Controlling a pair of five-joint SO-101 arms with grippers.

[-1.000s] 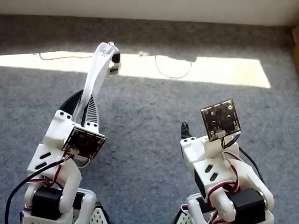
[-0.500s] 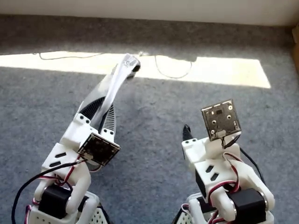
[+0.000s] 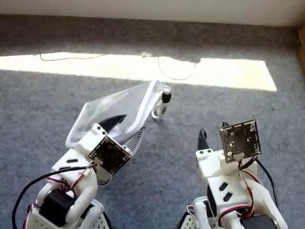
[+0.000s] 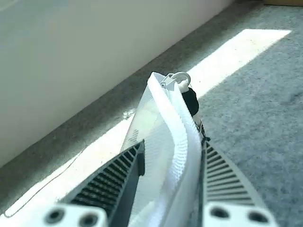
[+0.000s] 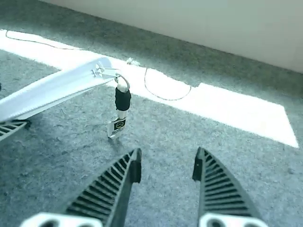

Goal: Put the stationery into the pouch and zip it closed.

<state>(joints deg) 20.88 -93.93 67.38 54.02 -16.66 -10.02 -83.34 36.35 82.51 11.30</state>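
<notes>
A grey carpet [image 3: 200, 109] with a short, rough pile covers the floor. A bright strip of sunlight [image 3: 228, 74] lies across it toward the far side, with shaded carpet between it and a pale wall [image 3: 143, 7]. A thin dark cable [image 3: 172, 78] curls over the lit strip

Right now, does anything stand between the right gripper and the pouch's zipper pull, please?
Nothing visible: only bare grey carpet shows between the open right gripper and the black zipper pull dangling from the translucent white pouch.
</notes>
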